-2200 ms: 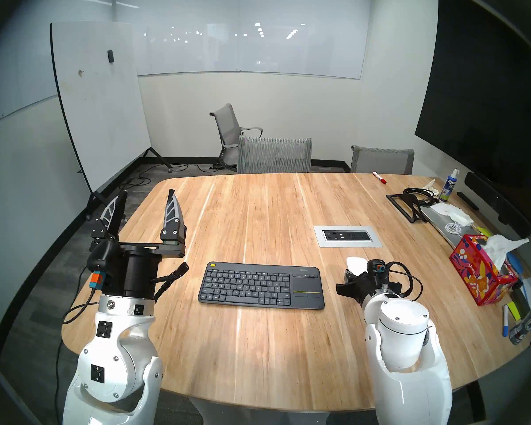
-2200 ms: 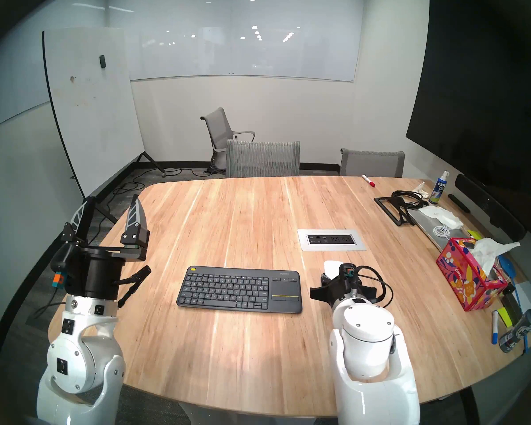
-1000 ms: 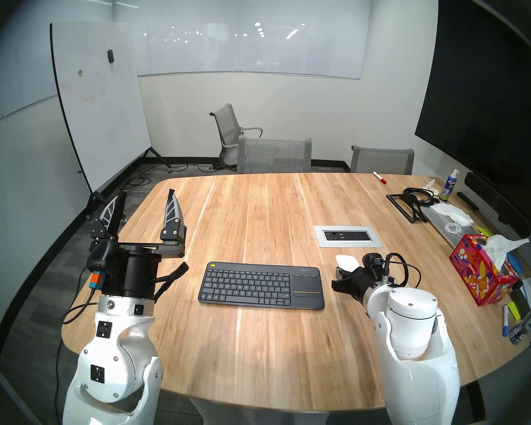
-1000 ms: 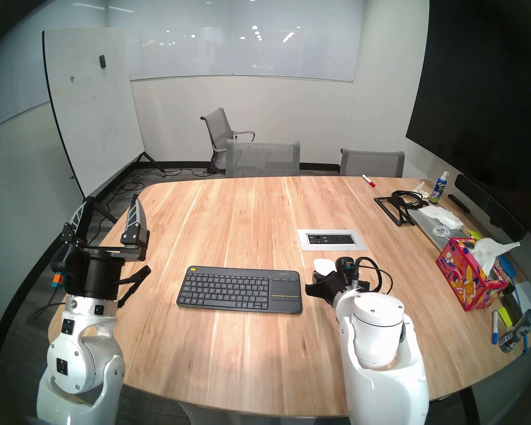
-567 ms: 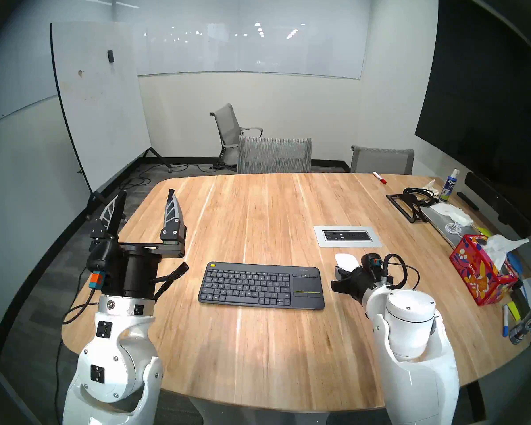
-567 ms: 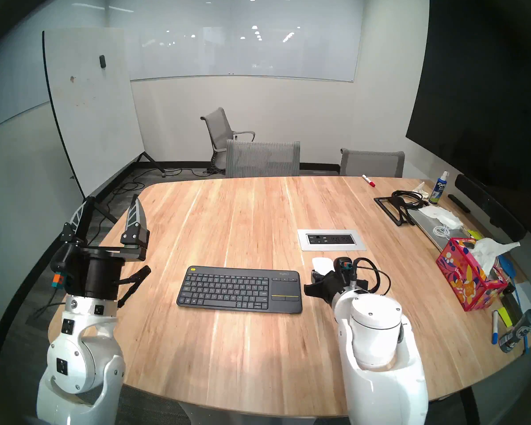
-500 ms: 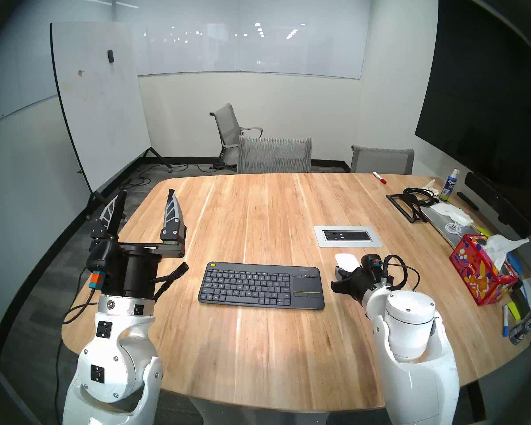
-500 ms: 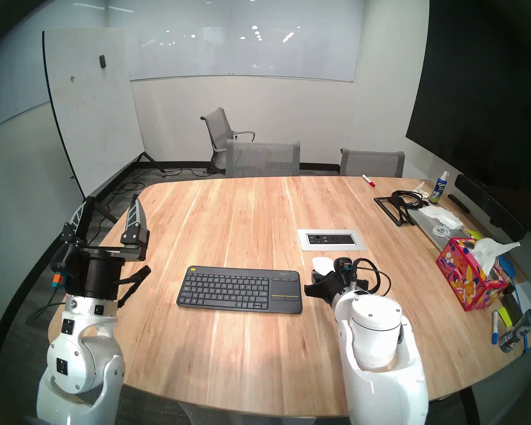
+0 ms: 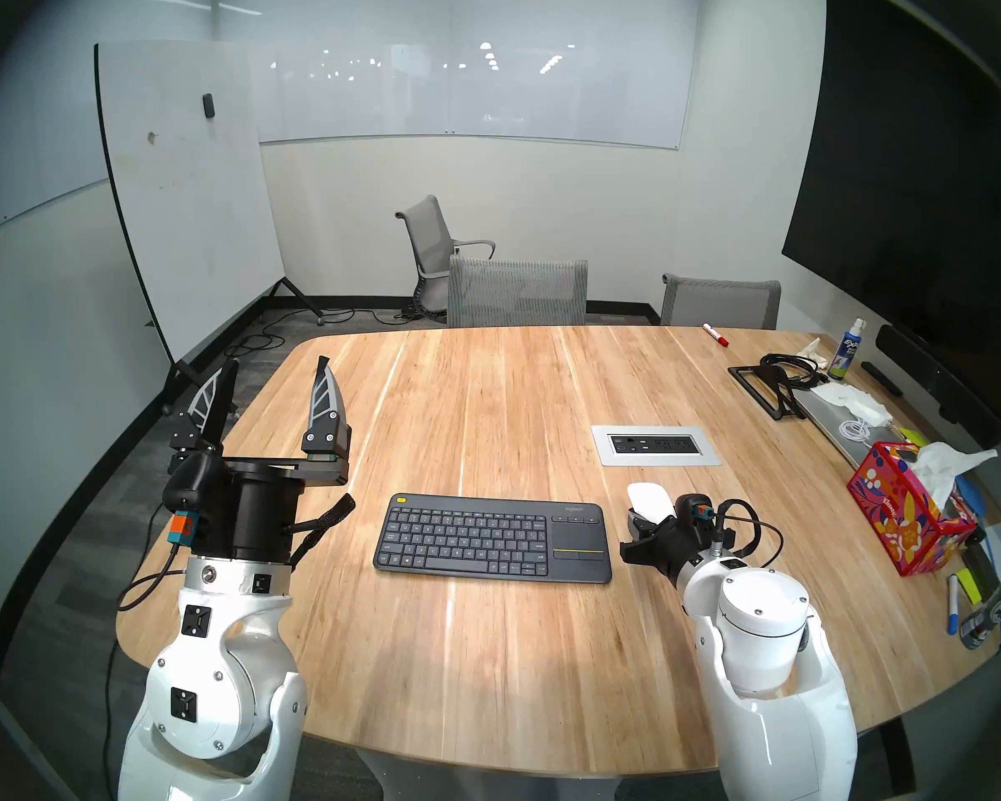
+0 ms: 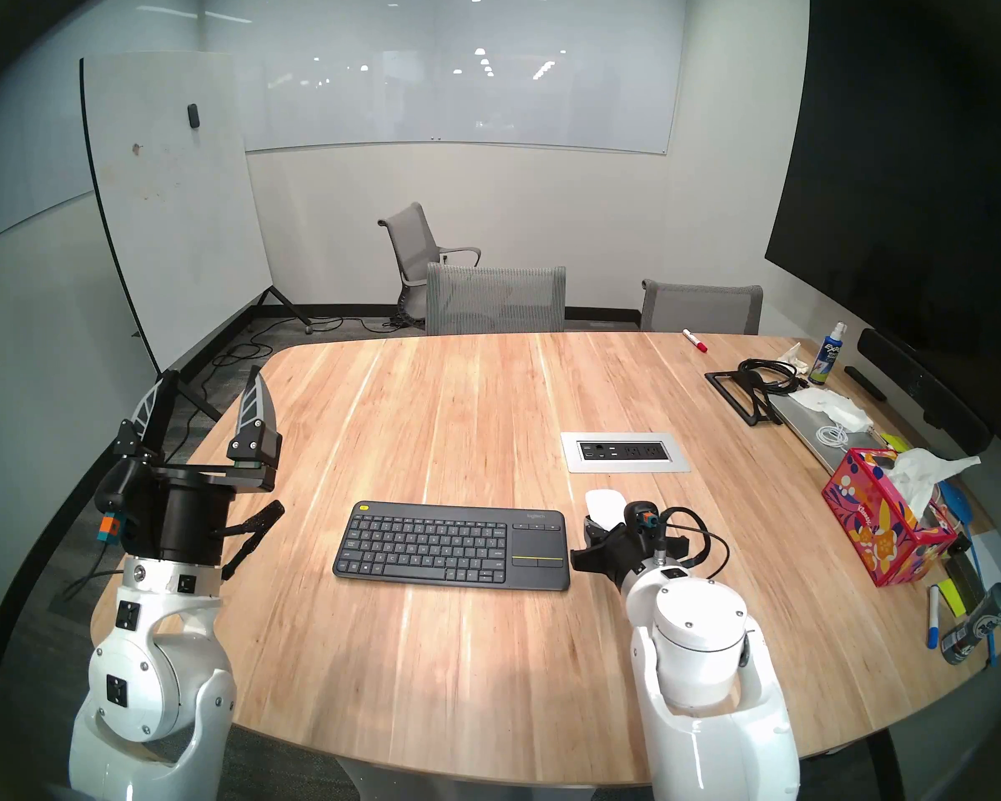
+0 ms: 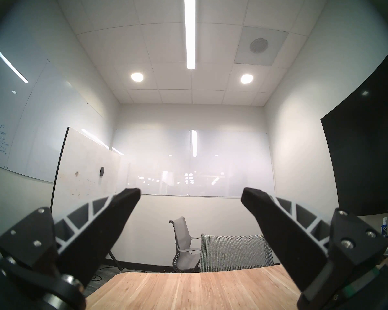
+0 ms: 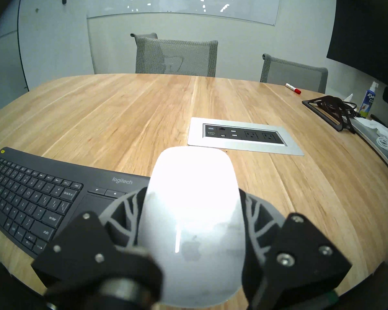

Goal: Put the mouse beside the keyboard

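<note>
Right wrist view: jaws clamped on the mouse [image 12: 193, 217] flanks, right gripper [image 12: 194, 213] carrying it low, just beside the keyboard [image 9: 492, 537] touchpad end, presumably for set-down there. Left gripper [image 9: 273, 395] spread, empty, raised well clear over the table [image 9: 515, 389] edge.

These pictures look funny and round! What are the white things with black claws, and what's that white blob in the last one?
The white things are a robot's two arms. Two pictures come from cameras on its head, looking down at a wooden table. The other two come from little cameras on its wrists. The left gripper points up, jaws wide open, so its camera sees the ceiling. The white blob is a computer mouse, pinched in the right gripper. It hangs right beside the dark keyboard. A colourful tissue box sits further right.
</note>
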You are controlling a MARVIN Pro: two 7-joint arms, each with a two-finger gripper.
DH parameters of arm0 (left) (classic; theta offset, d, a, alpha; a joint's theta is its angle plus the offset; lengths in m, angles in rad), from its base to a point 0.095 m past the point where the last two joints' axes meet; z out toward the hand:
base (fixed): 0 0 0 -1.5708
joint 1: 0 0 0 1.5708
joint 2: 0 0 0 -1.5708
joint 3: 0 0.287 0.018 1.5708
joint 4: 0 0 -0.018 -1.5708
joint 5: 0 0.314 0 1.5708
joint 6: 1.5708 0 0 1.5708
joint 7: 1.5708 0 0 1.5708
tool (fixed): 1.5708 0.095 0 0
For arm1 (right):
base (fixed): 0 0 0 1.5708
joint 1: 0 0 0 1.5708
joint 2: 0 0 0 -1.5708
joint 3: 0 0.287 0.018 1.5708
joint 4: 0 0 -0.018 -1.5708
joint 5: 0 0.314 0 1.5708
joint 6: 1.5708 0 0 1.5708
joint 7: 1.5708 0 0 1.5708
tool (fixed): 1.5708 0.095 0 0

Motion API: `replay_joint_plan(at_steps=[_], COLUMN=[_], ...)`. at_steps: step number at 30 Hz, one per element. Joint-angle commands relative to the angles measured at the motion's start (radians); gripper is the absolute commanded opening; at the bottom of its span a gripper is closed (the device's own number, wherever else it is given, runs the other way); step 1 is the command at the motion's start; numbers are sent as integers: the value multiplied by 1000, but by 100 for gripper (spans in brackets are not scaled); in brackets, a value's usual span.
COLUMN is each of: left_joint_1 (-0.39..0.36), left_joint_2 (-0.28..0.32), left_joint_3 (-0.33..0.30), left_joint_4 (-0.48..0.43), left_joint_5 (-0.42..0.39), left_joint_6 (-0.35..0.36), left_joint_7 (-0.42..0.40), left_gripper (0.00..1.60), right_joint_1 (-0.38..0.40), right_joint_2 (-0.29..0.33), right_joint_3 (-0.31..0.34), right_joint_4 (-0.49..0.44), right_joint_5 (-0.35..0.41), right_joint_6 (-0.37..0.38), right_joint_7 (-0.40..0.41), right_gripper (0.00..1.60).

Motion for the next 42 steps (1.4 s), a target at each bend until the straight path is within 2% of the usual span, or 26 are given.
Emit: replay_joint_plan(at_steps=[1,16,42], left_joint_1=[-2,-2,-2], left_joint_2=[1,1,1], left_joint_3=[-1,-1,-1], left_joint_4=[-24,-24,-24], left_joint_5=[1,1,1], left_joint_6=[-2,-2,-2], left_joint_7=[-1,-1,-1], left_gripper=[160,160,160], right_joint_1=[4,-9,12], right_joint_2=[-20,-9,-17], right_joint_3=[14,19,35], right_joint_4=[11,40,133], right_joint_5=[20,22,30], right_joint_6=[-51,-95,-143], right_joint_7=[-6,5,17], right_gripper=[0,0,0])
